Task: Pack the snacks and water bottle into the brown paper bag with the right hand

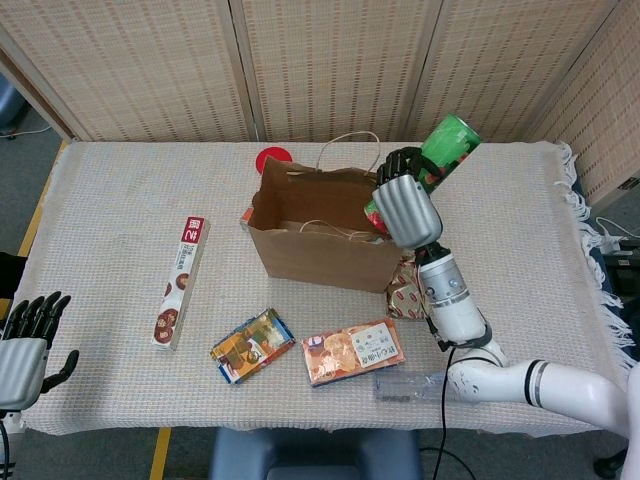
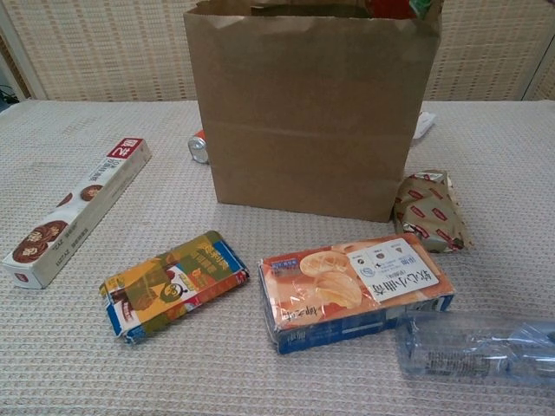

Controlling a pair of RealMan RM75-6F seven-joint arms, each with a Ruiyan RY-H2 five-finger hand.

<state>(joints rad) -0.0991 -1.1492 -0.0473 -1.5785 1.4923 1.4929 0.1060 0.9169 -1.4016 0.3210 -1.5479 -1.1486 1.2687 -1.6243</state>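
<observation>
Right hand (image 1: 403, 207) grips the green can (image 1: 437, 152), tilted, its low end at the bag (image 1: 320, 255) mouth on the right side. Can isn't in yet. Left hand (image 1: 25, 340) hangs off the table's front-left corner, fingers apart, holding nothing.

Risks as I see them:
- Can is angled across the bag's right rim. If it catches the paper edge or a handle on release, it could tip out or drag the bag over.
- Bag is light and freestanding, so a nudge from the forearm would shove it back.
- Red-patterned pack (image 2: 431, 211) sits just beside the bag's right side, under the arm, easy to clip.

Still out near the front edge: water bottle (image 2: 477, 348), biscuit pack (image 2: 354, 287), orange pack (image 2: 173, 282). Long box (image 1: 180, 281) lies toward the left.

Surface is a woven beige cloth (image 1: 120, 200) over the table, fringed on the right. Wicker screens (image 1: 330, 60) behind.
</observation>
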